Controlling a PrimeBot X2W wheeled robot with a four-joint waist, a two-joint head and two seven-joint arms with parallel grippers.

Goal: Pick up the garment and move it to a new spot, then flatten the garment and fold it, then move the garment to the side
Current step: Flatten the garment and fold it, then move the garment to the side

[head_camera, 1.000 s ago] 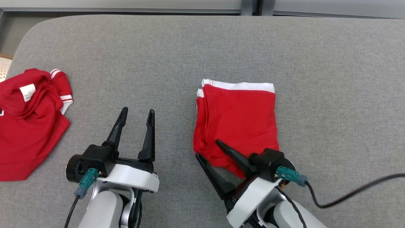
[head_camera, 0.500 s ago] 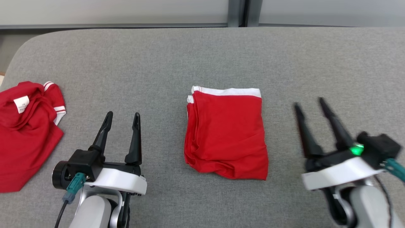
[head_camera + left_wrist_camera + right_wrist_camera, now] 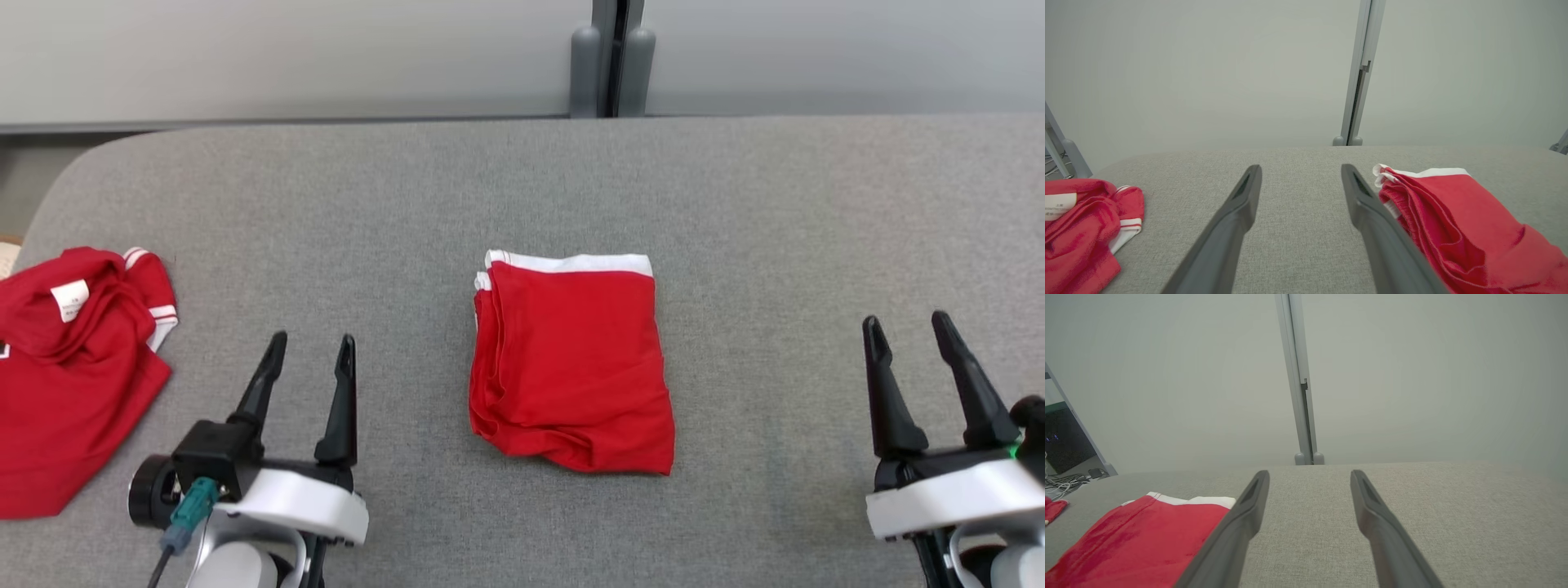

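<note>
Pulled back off the folded garment [image 3: 571, 367], my right gripper [image 3: 904, 320] now hangs well to its right, spread and empty, as is my left gripper [image 3: 314, 337]. The garment lies central on the table [image 3: 775, 204], soft and light; I'd pinch all layers at its stacked left edge.

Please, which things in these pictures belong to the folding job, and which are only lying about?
Belong to the job:
folded red garment, in the middle of the grey surface
left end effector and right end effector, both open, holding nothing

Only lying about:
crumpled red shirt, at the surface's left edge
grey post, behind the surface
</note>
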